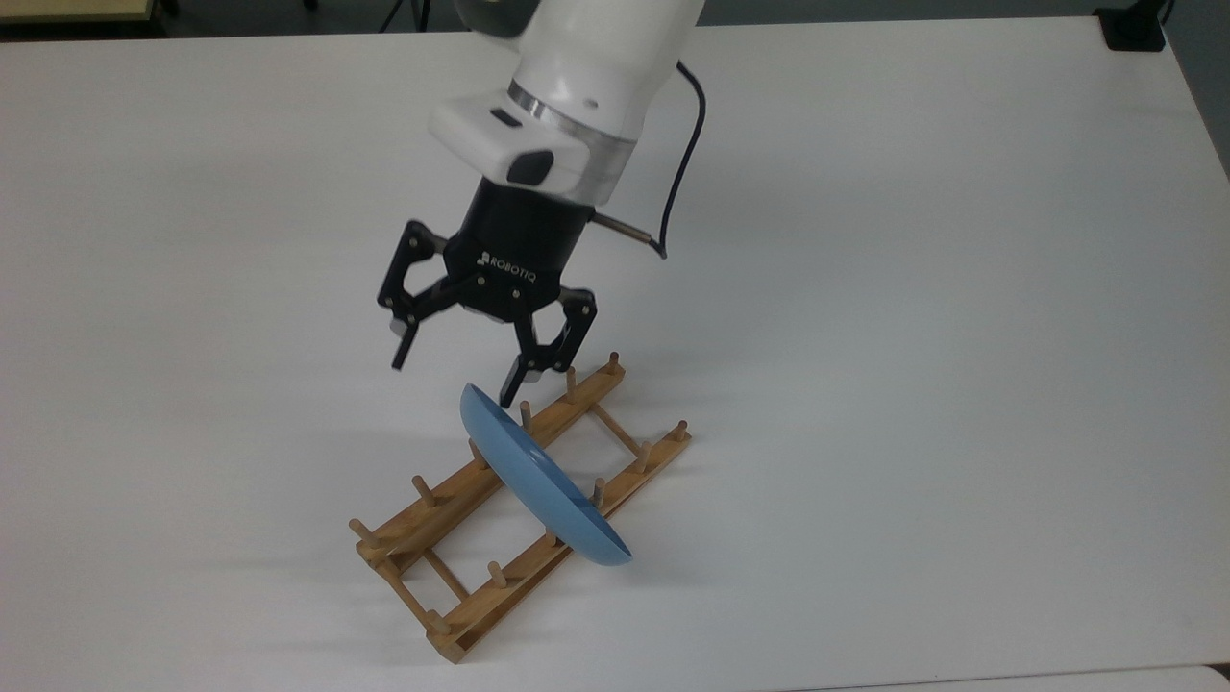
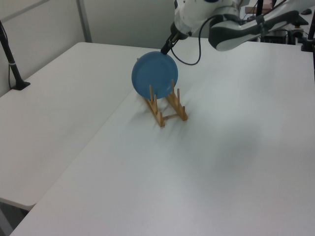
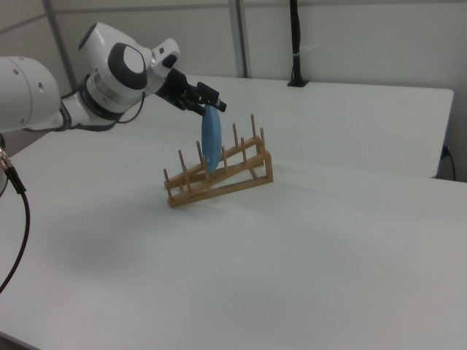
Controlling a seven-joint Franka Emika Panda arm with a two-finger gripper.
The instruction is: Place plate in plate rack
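The plate [image 1: 538, 481] stands on edge in the plate rack [image 1: 452, 615], slotted between the pegs near the middle of both rails. In the top view it shows as a thin blue crescent running from about 10 o'clock to 4 o'clock across the rack, and its lower end overhangs the rail nearer the camera. In the left view the plate [image 2: 154, 74] turns its round face toward the camera and covers the far end of the plate rack [image 2: 170, 110]; in the right view the plate [image 3: 211, 138] is almost edge-on and close to upright, sitting among the pegs of the plate rack [image 3: 219, 175].

The gripper [image 1: 455, 374] hangs just above the plate's upper edge, at about 11 o'clock from the plate's middle in the top view. Its jaws are spread wide apart and grasp nothing; one fingertip [image 1: 509, 389] sits very near the plate's top rim, the other well clear of it. In the right view the gripper [image 3: 208, 101] points in from the right view's left, just over the plate.

The rack lies on a white table [image 1: 913, 288], running from 7 o'clock to 1 o'clock in the top view
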